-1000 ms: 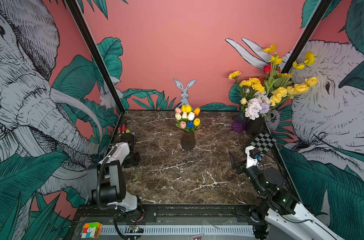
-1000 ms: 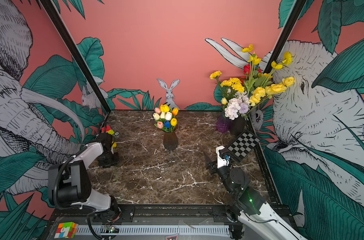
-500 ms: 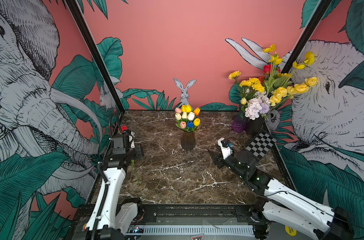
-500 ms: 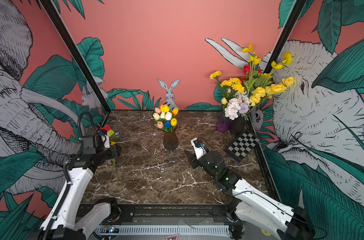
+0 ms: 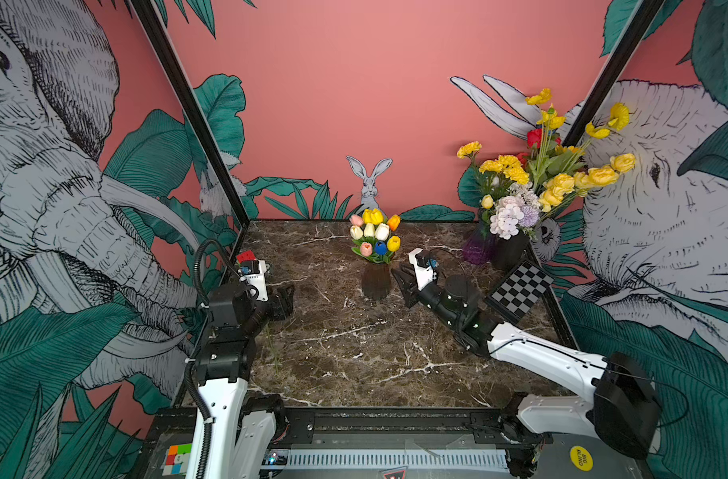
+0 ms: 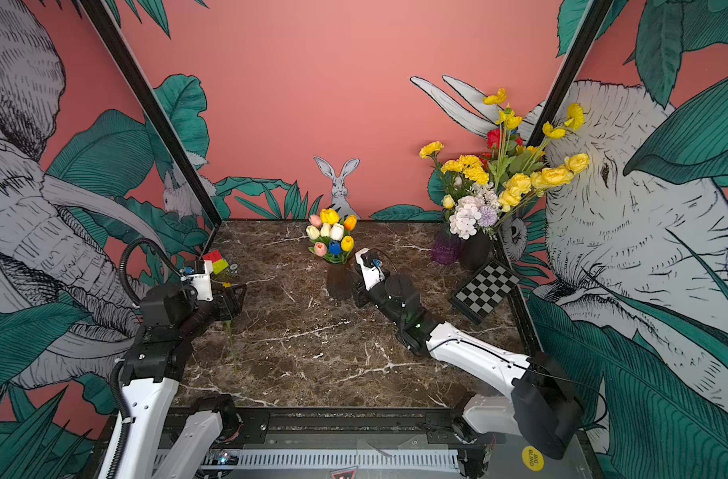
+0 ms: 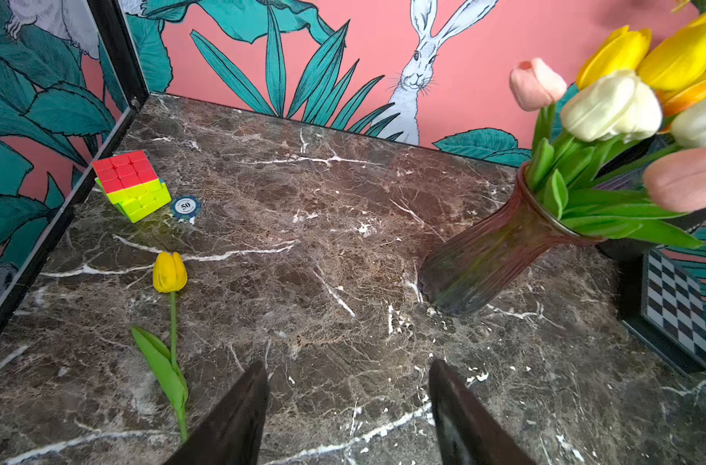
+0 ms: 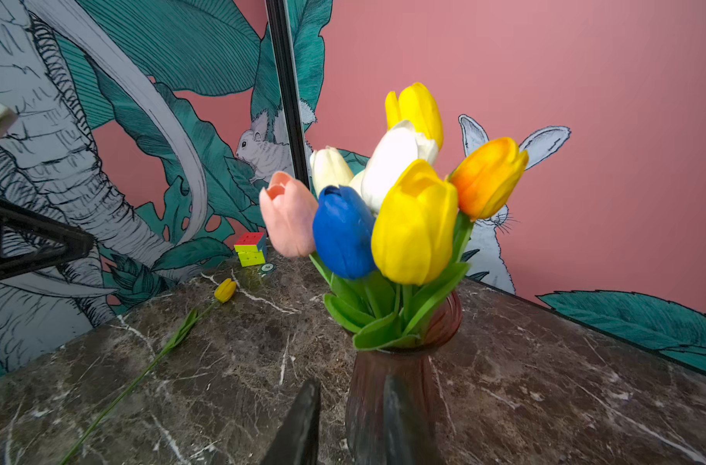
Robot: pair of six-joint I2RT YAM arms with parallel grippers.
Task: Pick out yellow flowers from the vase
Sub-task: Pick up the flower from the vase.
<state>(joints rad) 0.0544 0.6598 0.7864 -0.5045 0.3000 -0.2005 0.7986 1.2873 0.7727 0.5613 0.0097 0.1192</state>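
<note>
A dark ribbed glass vase (image 5: 375,282) (image 6: 338,282) (image 7: 488,257) (image 8: 367,374) mid-table holds tulips: yellow flowers (image 5: 372,215) (image 8: 415,221) (image 7: 625,52) among white, pink, blue and orange ones. One yellow tulip (image 7: 169,273) (image 8: 225,290) lies on the marble at the left, its stem (image 6: 231,344) pointing toward the front. My left gripper (image 7: 346,364) (image 5: 287,298) hovers open and empty beside that stem. My right gripper (image 8: 351,382) (image 6: 356,282) sits high against the vase's right side. Its jaws stand a narrow gap apart, and one finger (image 8: 399,418) overlaps the glass.
A Rubik's cube (image 7: 130,183) and a poker chip (image 7: 185,206) lie in the back left corner. Back right stand a purple vase (image 5: 476,249) and a dark vase (image 5: 507,253) with a tall mixed bouquet that includes yellow blooms (image 5: 561,184). A checkerboard (image 5: 520,290) leans there.
The left gripper has risen from low over the table's left side. The right gripper has reached the vase with its jaws narrowing. The left jaws have widened near the lying tulip.
</note>
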